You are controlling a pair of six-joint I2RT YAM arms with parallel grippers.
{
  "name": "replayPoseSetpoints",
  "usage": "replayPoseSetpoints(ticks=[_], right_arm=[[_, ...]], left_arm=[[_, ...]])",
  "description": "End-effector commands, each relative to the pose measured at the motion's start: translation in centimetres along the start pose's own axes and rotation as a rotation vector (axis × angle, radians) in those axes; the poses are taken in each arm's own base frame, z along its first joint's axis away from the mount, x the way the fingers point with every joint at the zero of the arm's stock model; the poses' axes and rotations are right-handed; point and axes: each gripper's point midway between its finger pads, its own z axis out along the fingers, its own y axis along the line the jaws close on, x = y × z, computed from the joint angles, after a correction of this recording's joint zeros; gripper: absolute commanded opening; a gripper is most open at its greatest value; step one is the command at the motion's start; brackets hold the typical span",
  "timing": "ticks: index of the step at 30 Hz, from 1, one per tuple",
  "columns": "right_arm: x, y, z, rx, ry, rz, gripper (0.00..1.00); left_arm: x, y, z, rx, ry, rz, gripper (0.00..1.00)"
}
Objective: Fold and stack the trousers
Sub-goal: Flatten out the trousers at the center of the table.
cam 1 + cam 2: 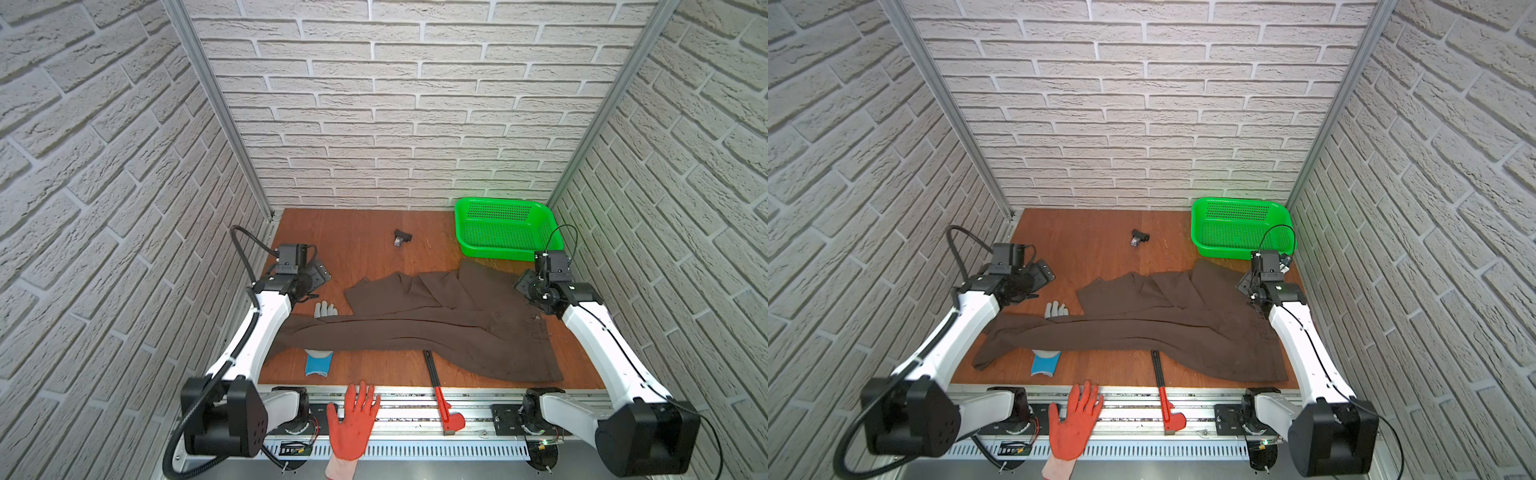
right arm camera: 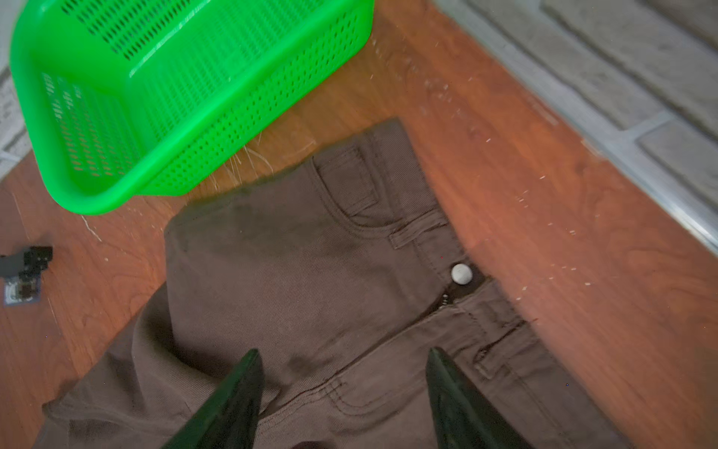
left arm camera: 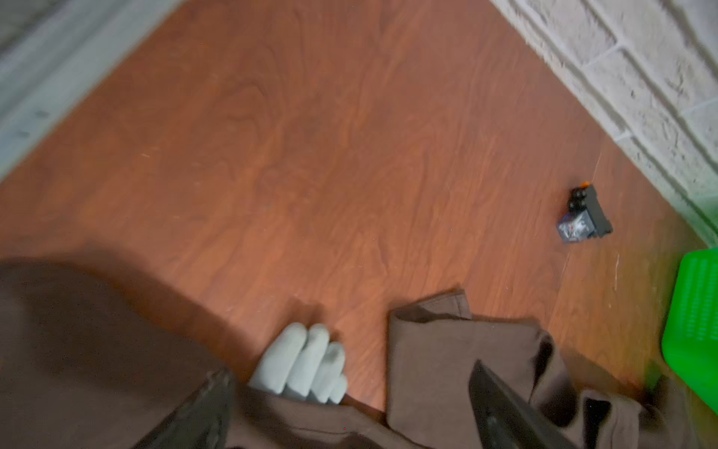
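Dark brown trousers lie spread across the wooden bench. The waistband sits by the right edge, just in front of a green basket in the far right corner. One leg reaches the left edge and the other is folded back toward the middle.

Both top views show the long leg lying over a grey glove with a blue cuff. They also show an orange glove and a red-handled tool at the front edge, which neither wrist view shows.

The left wrist view shows the left gripper spread wide, holding nothing. Only the right wrist view shows the waistband's silver button, with the right gripper parted and empty over the cloth. A small black object sits near the far edge.
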Motion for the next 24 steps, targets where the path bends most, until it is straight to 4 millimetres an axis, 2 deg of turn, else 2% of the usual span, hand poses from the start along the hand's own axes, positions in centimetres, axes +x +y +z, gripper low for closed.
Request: replayPoseSetpoints(ticks=[1,6,12,18,24], right_arm=[[-0.5,2.4,1.0,-0.084,0.015,0.014,0.67],[0.5,3.3,3.9,-0.072,0.084,-0.005,0.66],[1.2,3.5,5.7,-0.06,0.12,-0.012,0.66],[1.6,3.3,6.5,-0.044,0.131,-0.028,0.66],[1.7,3.1,7.1,-0.025,0.136,-0.039,0.65]], left_arm=[[-0.9,-3.9,1.9,0.095,-0.004,0.01,0.97],[1.3,-5.2,6.5,0.073,0.105,0.037,0.97],[3.9,-6.4,10.7,0.074,0.198,0.073,0.92],[5.7,-9.3,13.1,0.125,0.26,0.179,0.86],[7.5,-10.2,15.0,0.116,0.34,0.247,0.77]])
